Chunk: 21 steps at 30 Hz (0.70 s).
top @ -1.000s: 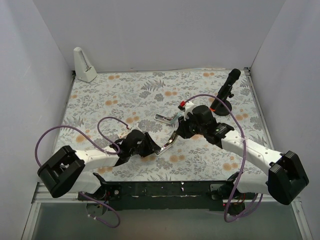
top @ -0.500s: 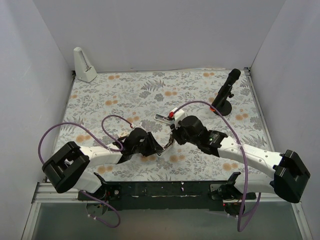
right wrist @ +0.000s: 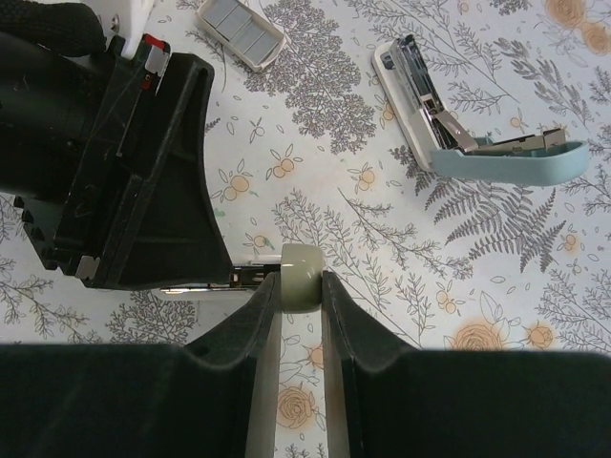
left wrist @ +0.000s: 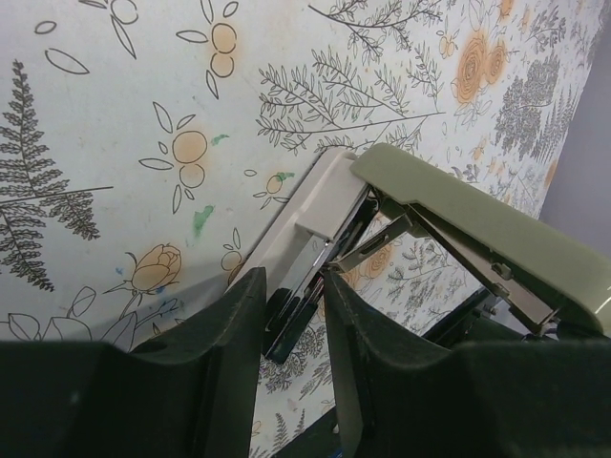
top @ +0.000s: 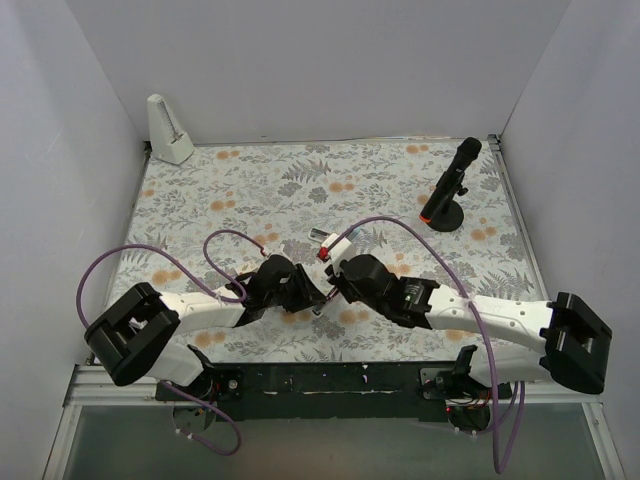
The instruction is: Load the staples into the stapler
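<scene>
Left fingers [left wrist: 224,329]: I find them pinched on the pale base of the olive-gold stapler [left wrist: 477,229].
Right fingers [right wrist: 260,320]: pinched on that stapler's rounded olive tip, its lid raised.
Second stapler, light blue: on the table [right wrist: 401,248], ahead and right of the right fingers, held by neither arm. It lies open with the rail exposed, long axis slanting away.
Staples [right wrist: 241,31]: boxed, ahead-left, apart from the stapler.
Nearer arm: right, in my judgement.
</scene>
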Tool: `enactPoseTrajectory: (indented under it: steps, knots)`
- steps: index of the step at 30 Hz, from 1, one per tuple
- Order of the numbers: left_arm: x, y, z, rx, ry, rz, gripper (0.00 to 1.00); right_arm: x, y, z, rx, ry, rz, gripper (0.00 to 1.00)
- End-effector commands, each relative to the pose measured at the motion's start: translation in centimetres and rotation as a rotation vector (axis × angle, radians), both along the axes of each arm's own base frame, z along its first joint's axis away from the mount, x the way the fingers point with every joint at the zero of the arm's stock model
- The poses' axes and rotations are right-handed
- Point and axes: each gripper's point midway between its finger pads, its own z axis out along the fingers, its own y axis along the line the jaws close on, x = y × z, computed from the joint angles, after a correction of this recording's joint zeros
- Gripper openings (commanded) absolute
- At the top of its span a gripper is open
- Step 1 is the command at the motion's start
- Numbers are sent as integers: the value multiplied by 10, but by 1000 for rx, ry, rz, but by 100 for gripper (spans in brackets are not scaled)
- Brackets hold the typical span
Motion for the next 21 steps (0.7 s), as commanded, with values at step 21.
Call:
enactPoseTrajectory:
  steps: [21]
  knots:
    - [48,115,114,38,-385,470,47,-56,20,-70,-226,-90,110,13]
